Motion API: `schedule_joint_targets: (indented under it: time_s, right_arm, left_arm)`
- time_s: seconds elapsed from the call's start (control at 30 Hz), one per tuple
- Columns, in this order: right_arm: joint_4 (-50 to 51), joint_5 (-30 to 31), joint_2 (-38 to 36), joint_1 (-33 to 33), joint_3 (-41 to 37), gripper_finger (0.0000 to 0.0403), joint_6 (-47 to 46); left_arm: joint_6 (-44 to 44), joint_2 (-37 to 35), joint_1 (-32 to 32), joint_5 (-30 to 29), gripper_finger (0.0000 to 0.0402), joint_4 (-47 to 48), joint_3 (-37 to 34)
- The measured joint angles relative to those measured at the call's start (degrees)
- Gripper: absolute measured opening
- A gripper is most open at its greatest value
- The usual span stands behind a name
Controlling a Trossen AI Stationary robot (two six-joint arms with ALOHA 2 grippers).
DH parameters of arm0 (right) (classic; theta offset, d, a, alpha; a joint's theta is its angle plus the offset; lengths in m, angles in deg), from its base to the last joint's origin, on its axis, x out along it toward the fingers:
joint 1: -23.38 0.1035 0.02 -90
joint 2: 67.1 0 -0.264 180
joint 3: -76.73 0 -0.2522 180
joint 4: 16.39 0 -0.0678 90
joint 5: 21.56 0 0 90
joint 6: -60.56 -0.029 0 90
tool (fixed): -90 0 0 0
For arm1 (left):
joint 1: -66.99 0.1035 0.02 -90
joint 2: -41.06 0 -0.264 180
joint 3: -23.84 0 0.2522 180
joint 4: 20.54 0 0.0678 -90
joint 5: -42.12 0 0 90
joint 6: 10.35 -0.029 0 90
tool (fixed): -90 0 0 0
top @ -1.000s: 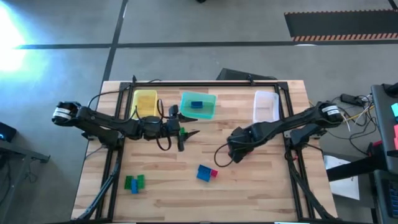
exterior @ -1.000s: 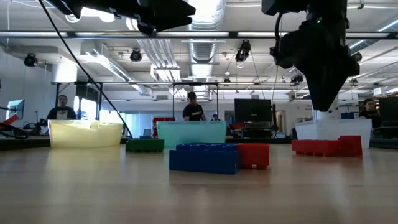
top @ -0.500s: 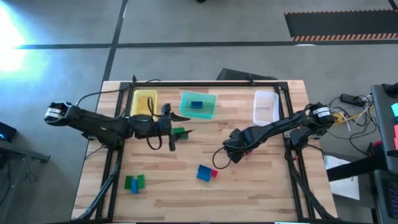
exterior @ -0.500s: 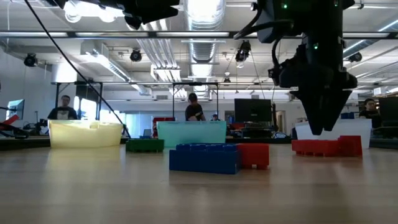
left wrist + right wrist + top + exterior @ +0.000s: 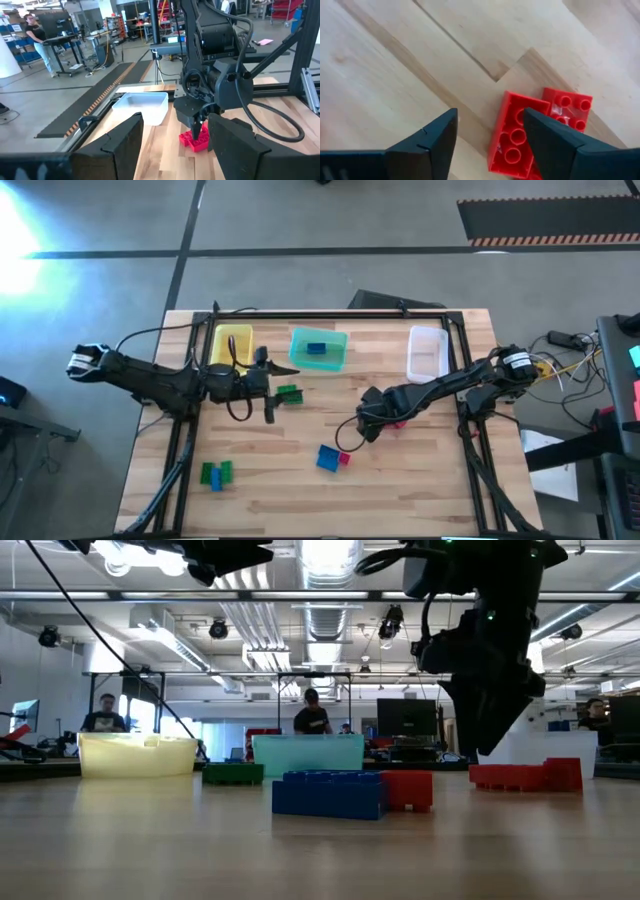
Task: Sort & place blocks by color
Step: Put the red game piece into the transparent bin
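The right gripper is seen hovering low over the tabletop, fingers spread and nothing held between them. The red blocks, two pieces lying touching, are found just beside it on its right, toward the clear bin; in the right wrist view they sit off to one finger's side, not centred in the gap, with the long axis of the larger brick running slantwise to the jaws. A short shift toward them looks to be needed, judged from this offset. The left gripper is parked open and empty near the green block, well apart from the red ones, so the right arm is the nearer.
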Motion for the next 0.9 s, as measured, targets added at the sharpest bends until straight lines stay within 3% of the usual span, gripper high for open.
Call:
schedule_joint_targets:
  time_s: [0.47, 0.9]
  right_arm:
    - [-5.71, 0.19, -0.04, 0.39, -1.61, 0.0147, -0.54]
    - [-4.67, 4.90, -0.04, 0.39, -2.59, 0.0126, -0.39]
  left_arm:
    - [0.01, -0.49, 0.00, 0.02, 0.0208, -0.12, 0.00]
    - [0.04, -0.37, 0.00, 0.09, 0.0208, -0.07, 0.00]
